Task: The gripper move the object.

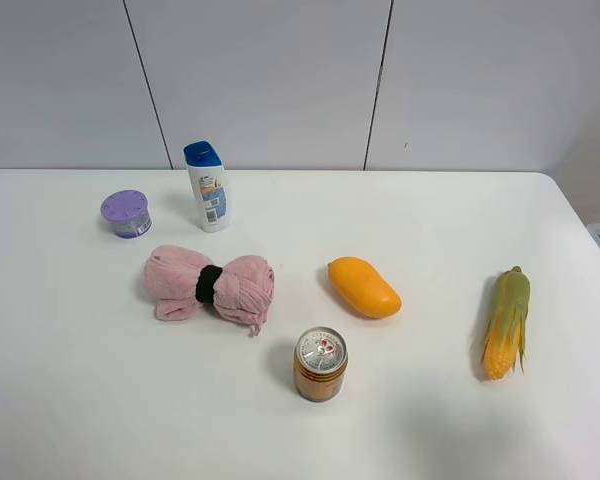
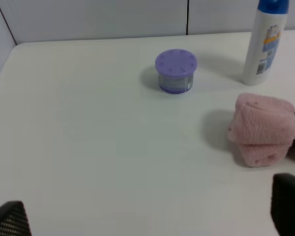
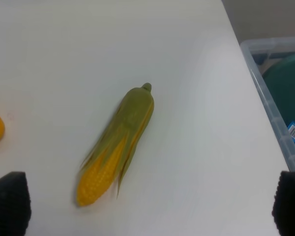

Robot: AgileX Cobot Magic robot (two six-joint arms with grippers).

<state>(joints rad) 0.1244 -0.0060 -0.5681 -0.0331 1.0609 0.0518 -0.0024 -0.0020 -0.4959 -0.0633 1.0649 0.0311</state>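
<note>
The small purple tub (image 1: pixel 126 213) with a ridged lilac lid stands upright at the back left of the white table (image 1: pixel 420 230). It also shows in the left wrist view (image 2: pixel 175 71), well ahead of my left gripper (image 2: pixel 147 221). That gripper is open and empty, with only its black fingertips (image 2: pixel 10 220) showing at the frame's corners. My right gripper (image 3: pixel 147 209) is open and empty too, its fingertips (image 3: pixel 9 202) set wide above the table near the corn. Neither gripper shows in the high view.
A white blue-capped bottle (image 1: pixel 208 186) stands just right of the tub. A pink rolled cloth (image 1: pixel 209 284), an orange mango (image 1: pixel 363 287), an orange drink can (image 1: pixel 320 364) and a corn cob (image 1: pixel 507 322) lie across the table. A clear bin (image 3: pixel 280 98) sits past the right edge.
</note>
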